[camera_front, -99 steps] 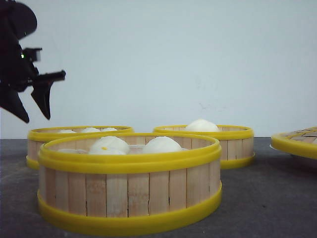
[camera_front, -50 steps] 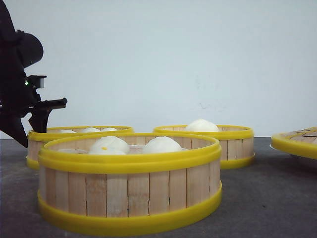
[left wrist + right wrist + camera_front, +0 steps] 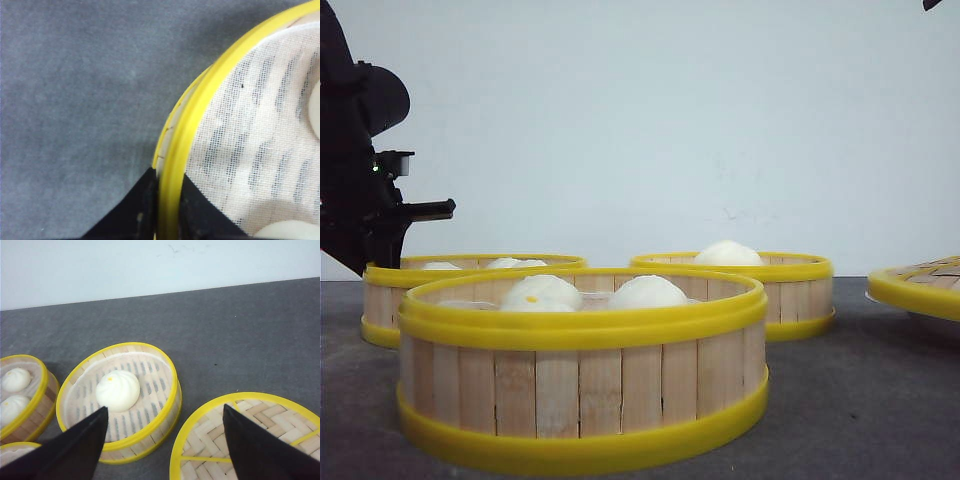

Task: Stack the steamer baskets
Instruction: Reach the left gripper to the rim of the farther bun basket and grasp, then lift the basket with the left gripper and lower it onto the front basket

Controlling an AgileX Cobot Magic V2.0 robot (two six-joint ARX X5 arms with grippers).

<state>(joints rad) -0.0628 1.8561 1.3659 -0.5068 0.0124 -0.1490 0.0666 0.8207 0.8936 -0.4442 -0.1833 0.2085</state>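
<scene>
Left end effector [image 3: 167, 210] now clamped on rear-left steamer basket [image 3: 470, 268] rim, basket shifted leftward.

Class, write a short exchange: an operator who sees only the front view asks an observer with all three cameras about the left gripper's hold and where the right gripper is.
Operator: Is the left gripper on the back-left basket?
Observer: Yes. Its fingers straddle the rim, one inside, one outside, pressed against it.
Operator: And the right gripper?
Observer: Open, raised above the table, with the one-bun basket and the woven lid below it.
</scene>
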